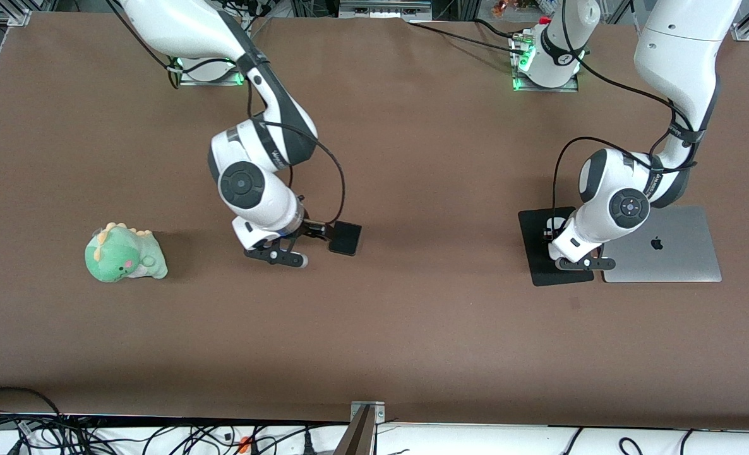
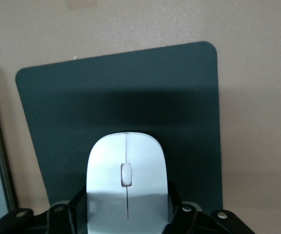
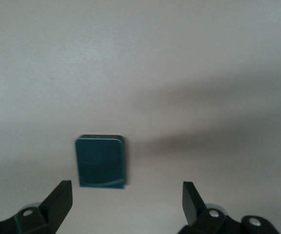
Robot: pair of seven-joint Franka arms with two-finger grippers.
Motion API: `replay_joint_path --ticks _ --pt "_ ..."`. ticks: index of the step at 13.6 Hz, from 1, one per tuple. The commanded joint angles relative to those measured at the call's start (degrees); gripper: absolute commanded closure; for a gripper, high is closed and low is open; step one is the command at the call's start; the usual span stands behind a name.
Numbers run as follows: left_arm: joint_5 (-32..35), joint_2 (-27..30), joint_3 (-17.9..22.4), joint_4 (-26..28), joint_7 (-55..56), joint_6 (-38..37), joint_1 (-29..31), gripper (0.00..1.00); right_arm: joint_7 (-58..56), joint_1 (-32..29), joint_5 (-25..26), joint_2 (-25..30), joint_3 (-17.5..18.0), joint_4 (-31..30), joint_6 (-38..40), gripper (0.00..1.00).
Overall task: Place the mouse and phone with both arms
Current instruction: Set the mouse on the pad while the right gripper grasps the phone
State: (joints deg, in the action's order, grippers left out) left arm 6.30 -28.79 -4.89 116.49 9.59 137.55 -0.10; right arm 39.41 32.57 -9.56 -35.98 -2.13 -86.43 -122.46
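1. My left gripper (image 2: 125, 214) is low over the thin matte black rectangular pad (image 1: 539, 246), clenched on the small white glossy oval mouse (image 2: 126, 180), one finger on each flank of it
2. The mouse is over the pad; contact between the two cannot be confirmed
3. The pad lies just beside the closed silver laptop (image 1: 671, 249) at the left arm's end of the brown bench (image 1: 425, 328)
4. My right gripper (image 3: 125, 202) is released, fingers spread wide, grasping nothing
5. The small flat black phone (image 3: 101, 161) lies on the bench beneath the right gripper, apart from both fingers
6. A green plush dinosaur (image 1: 125, 254) sits toward the right arm's end
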Motion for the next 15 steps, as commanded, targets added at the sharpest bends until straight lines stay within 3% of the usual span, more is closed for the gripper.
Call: replay_joint_path --ticks 1,5,11,15 --pt "1.4 0.8 -0.9 0.6 0.2 0.4 1.0 0.00 2.5 2.7 -0.9 -2.9 -0.6 0.5 -4.7 0.00" --pt "1.5 5.3 -1.7 -2.6 0.0 -5.8 0.3 0.00 5.0 4.8 -0.3 -8.1 -0.8 0.6 -12.7 0.00" --pt "1.4 5.8 -2.6 -30.0 -5.5 -42.8 -1.0 0.00 8.5 7.2 4.1 -11.7 -1.1 0.8 -15.4 0.00" --pt "1.3 6.0 -2.6 -39.5 -14.1 -51.6 -1.0 0.00 9.5 7.9 6.3 -13.4 -1.1 0.8 -17.5 0.04"
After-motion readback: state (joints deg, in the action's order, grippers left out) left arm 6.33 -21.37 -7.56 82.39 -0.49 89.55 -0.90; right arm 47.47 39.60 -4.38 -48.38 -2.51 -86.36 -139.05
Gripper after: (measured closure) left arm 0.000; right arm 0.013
